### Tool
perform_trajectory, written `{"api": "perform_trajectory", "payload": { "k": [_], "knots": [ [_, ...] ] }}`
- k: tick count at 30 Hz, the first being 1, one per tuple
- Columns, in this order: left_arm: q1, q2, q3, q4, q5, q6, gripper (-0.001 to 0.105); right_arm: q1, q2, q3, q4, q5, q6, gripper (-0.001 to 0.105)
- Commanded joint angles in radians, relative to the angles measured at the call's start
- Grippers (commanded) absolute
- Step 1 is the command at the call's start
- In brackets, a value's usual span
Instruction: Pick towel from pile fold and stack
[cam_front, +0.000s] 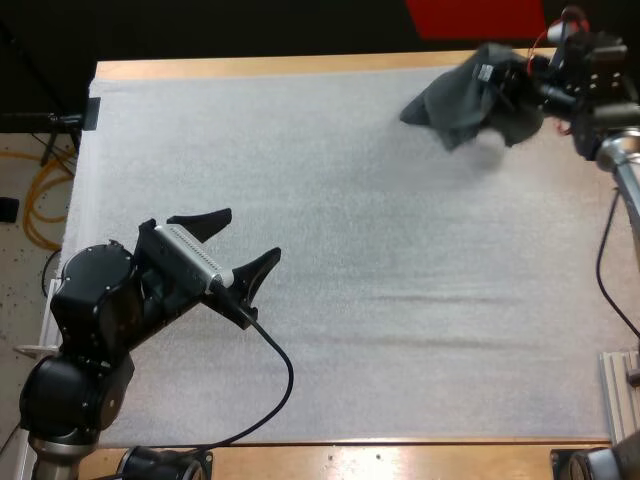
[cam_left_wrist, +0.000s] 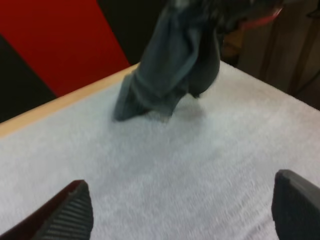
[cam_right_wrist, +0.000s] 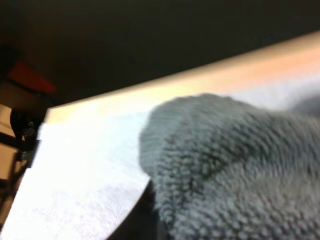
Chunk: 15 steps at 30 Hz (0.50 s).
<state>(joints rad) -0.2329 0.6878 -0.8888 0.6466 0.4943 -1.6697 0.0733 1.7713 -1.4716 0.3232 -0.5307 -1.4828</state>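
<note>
Closest in, the left end effector (cam_front: 252, 233) hovers released over the white mat (cam_front: 380, 300), its two black fingers (cam_left_wrist: 67, 212) wide apart with nothing between them. Well ahead of it, toward the far right corner of the bench (cam_front: 300, 66), the right end effector (cam_front: 522, 85) is clenched on the dark grey-green towel (cam_front: 462, 105). The towel hangs crumpled from the grip, its lowest corner at or just touching the mat. From the left wrist the cloth drapes below the right end effector in a narrow bunch. The step in hand looks like bringing the towel onto open mat for folding. To do it well, the right arm should draw the cloth toward the left end effector slowly and low, so that it trails out flat. The left should then take a free corner, not the bunched middle.
</note>
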Motion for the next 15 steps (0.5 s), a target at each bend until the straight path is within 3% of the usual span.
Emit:
{"api": "perform_trajectory", "payload": {
  "k": [1, 9, 15],
  "knots": [
    [-0.005, 0.0, -0.005, -0.026, 0.007, -0.007, 0.072, 0.002, -0.052, -0.013, 0.014, 0.005, -0.056, 0.0],
    [-0.005, 0.0, -0.005, -0.023, 0.007, -0.044, 0.072, 0.012, -0.359, -0.013, 0.245, 0.056, -0.307, 0.0],
    [-0.005, -0.021, -0.005, -0.013, 0.019, -0.058, 0.072, 0.012, -0.514, -0.013, 0.463, 0.059, -0.358, 0.0]
  ]
}}
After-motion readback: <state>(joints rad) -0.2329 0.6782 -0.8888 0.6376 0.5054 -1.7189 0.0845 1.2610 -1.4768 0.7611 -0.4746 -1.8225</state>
